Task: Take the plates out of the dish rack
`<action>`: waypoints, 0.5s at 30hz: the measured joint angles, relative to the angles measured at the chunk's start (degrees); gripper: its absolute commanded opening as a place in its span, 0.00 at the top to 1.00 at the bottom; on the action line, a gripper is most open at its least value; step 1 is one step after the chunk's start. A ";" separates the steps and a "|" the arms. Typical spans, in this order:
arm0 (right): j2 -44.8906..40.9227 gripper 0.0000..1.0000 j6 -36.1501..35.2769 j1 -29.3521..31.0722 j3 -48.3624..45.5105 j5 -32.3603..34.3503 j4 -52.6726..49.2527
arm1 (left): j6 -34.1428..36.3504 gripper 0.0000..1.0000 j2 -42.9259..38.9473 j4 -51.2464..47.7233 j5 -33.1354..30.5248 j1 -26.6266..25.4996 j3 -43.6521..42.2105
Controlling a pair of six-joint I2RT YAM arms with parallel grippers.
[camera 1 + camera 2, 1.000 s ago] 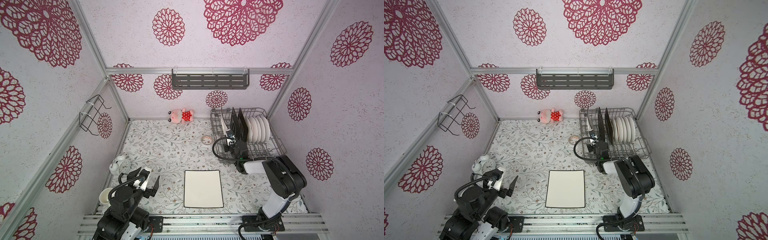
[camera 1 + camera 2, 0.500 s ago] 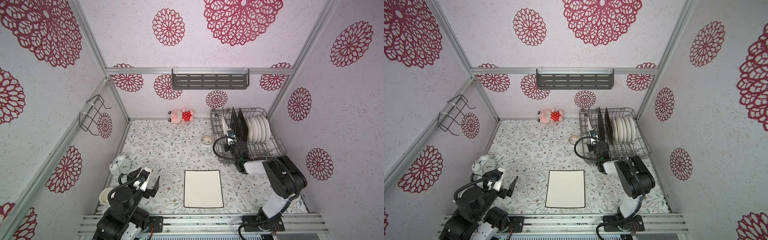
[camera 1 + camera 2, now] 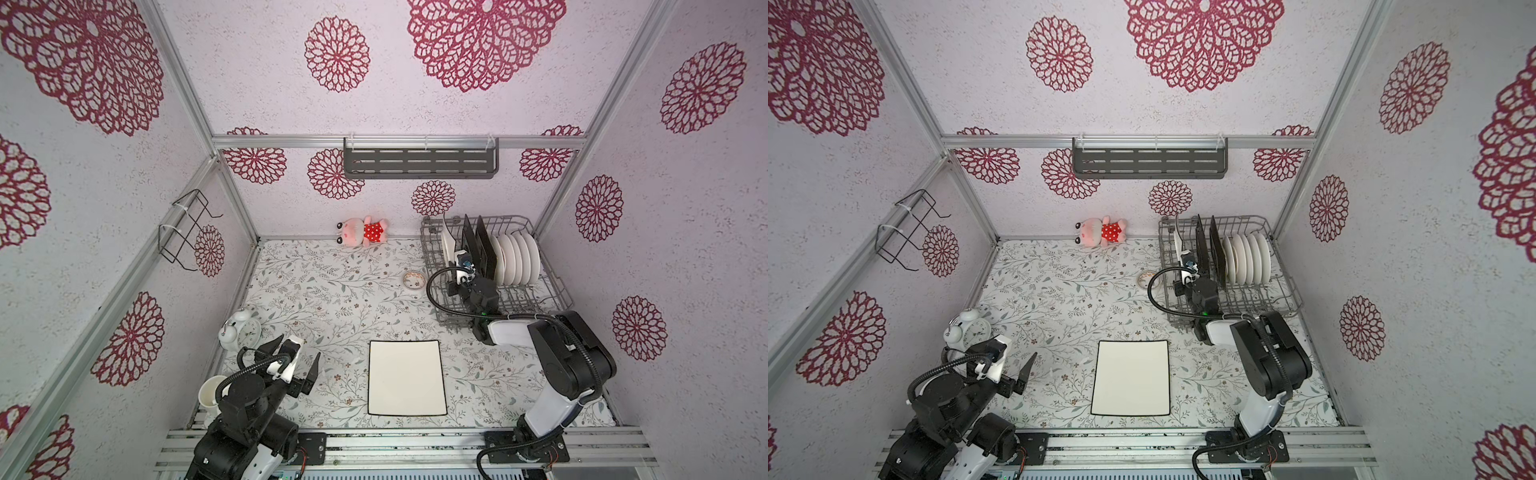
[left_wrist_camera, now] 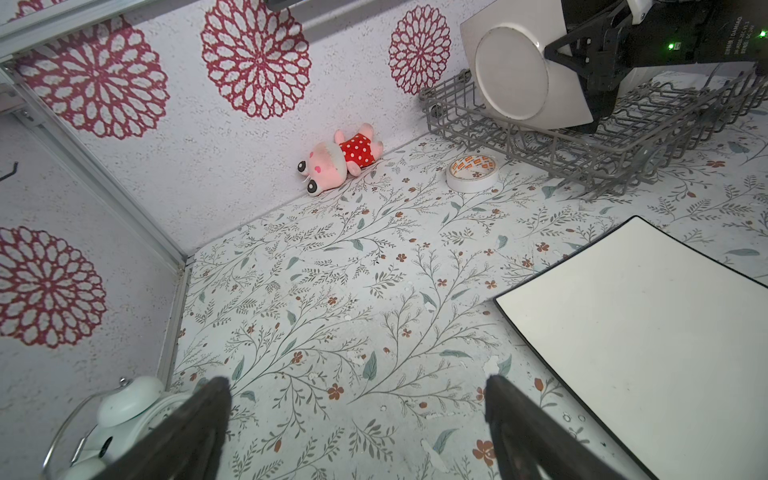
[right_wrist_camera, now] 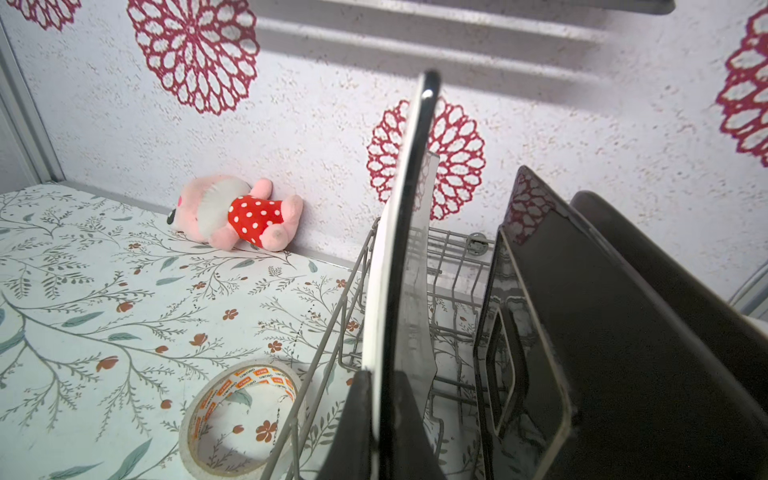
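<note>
Two arms share a flower-printed table (image 3: 332,291), and only one of them is at work. The right gripper (image 5: 380,432) reaches into the left side of the dish rack (image 3: 528,301), which sits in the far right corner of the table. Its two dark fingers (image 5: 353,428) are pressed together on the near edge of a white square plate (image 5: 392,257) — one finger on each face, with the plate standing on edge and leaning slightly. This plate is the leftmost in the rack in both top views; whether its bottom edge rests between the tines cannot be told. Just to its right stand two black square plates (image 3: 486,253), upright and close together. Beyond them is a tight row of round white plates (image 3: 517,259), also on edge. A second large plate, the dark-rimmed white plate (image 3: 406,377), lies flat on the table near the front edge, between the two arm bases and well apart from the rack. The left gripper (image 4: 357,399) hovers well above the front left of the table with its jaws spread wide and nothing between them — near an alarm clock (image 3: 239,332) and a mug (image 3: 210,395). A pink plush toy (image 3: 363,232) lies against the back wall, and a roll of tape (image 4: 471,174) lies on the table just beside the rack's left side.
</note>
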 measured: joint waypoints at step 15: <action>-3.69 1.00 1.01 0.11 0.00 -1.86 -0.57 | 0.00 0.02 -0.83 -0.02 0.39 -0.02 0.00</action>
